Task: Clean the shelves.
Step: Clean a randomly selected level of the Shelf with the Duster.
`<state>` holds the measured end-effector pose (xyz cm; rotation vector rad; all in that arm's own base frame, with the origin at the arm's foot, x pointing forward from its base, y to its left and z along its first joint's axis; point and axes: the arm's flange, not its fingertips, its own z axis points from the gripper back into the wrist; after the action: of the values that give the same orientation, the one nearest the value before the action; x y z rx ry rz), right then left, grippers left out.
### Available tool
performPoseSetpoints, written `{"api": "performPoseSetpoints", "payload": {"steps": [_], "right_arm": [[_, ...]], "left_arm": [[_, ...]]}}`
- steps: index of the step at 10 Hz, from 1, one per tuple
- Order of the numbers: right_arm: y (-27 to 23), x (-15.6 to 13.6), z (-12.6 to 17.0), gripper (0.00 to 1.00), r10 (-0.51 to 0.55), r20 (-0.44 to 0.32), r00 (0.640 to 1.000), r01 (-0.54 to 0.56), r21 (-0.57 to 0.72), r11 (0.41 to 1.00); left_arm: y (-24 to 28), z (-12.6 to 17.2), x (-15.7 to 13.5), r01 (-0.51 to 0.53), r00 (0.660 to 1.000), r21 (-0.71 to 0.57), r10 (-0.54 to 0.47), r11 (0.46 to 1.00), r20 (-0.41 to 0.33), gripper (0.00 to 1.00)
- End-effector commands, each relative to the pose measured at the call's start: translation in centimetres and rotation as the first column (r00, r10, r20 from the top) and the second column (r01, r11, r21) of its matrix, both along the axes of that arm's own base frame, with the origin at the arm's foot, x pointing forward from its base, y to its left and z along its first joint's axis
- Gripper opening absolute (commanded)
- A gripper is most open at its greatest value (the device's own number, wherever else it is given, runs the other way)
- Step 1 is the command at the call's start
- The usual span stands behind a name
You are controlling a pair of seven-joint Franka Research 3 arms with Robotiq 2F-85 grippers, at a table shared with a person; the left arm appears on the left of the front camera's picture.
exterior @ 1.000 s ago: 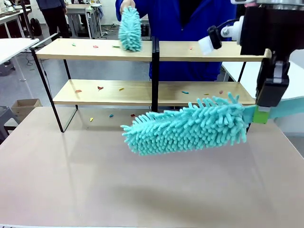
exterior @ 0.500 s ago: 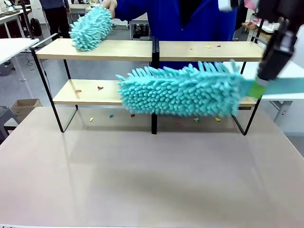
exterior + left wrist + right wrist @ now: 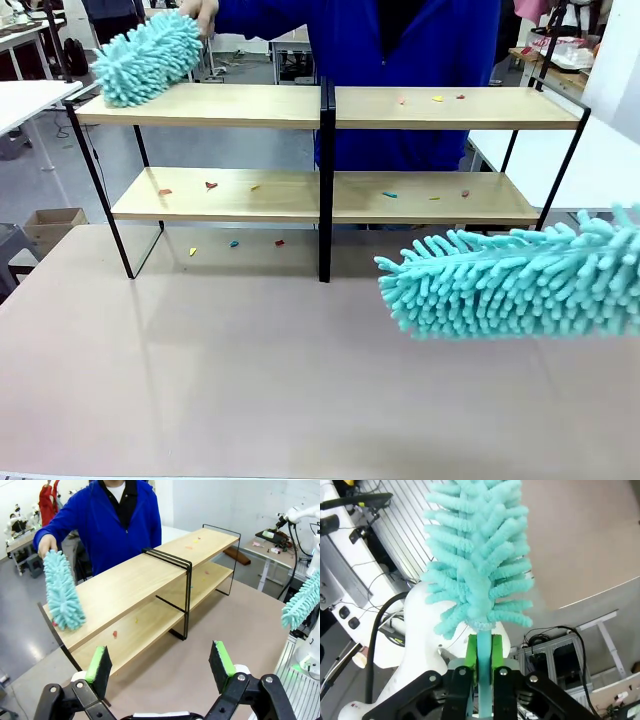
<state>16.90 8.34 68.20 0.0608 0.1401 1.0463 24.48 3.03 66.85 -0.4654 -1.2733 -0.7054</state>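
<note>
The shelves are two light-wood boards in a black frame at the far side of the tan table; they also appear in the left wrist view. Small coloured scraps lie on both boards and on the table below. My right gripper is shut on the handle of a teal fluffy duster, which hangs over the table's right side, in front of the rack. My left gripper is open and holds nothing, high above the table. A person in blue holds a second teal duster at the top board's left end.
White tables stand at the left and right of the rack. A cardboard box sits on the floor at the left. The black centre post splits the rack in two.
My duster swung up in front of the lower board, then right and down over the table, and my right gripper left the front view. The person's duster moved left along the top board.
</note>
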Motion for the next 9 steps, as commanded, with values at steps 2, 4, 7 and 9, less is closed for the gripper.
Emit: {"api": "performPoseSetpoints", "payload": {"steps": [2,4,7,9], "right_arm": [[3.8,3.3,-2.4,0.12,0.003,-0.012,1.000,-0.004,-0.022,1.000],[7.9,5.2,-3.1,0.12,-0.047,0.004,0.999,0.047,0.004,0.999],[18.6,7.7,-5.5,0.12,-0.418,0.016,0.908,0.417,0.055,0.907],[23.9,8.0,-6.4,0.12,-0.476,0.168,0.863,0.460,0.125,0.879]], "left_arm": [[-0.2,-0.2,0.1,-0.008,1.000,0.001,0.008,1.000,-0.005,1.00],[-0.2,-0.2,0.1,-0.008,1.000,0.001,0.008,1.000,-0.005,1.00],[-0.2,-0.2,0.1,-0.008,1.000,0.001,0.008,1.000,-0.005,1.00],[-0.2,-0.2,0.1,-0.008,1.000,0.001,0.008,1.000,-0.005,1.00]]}}
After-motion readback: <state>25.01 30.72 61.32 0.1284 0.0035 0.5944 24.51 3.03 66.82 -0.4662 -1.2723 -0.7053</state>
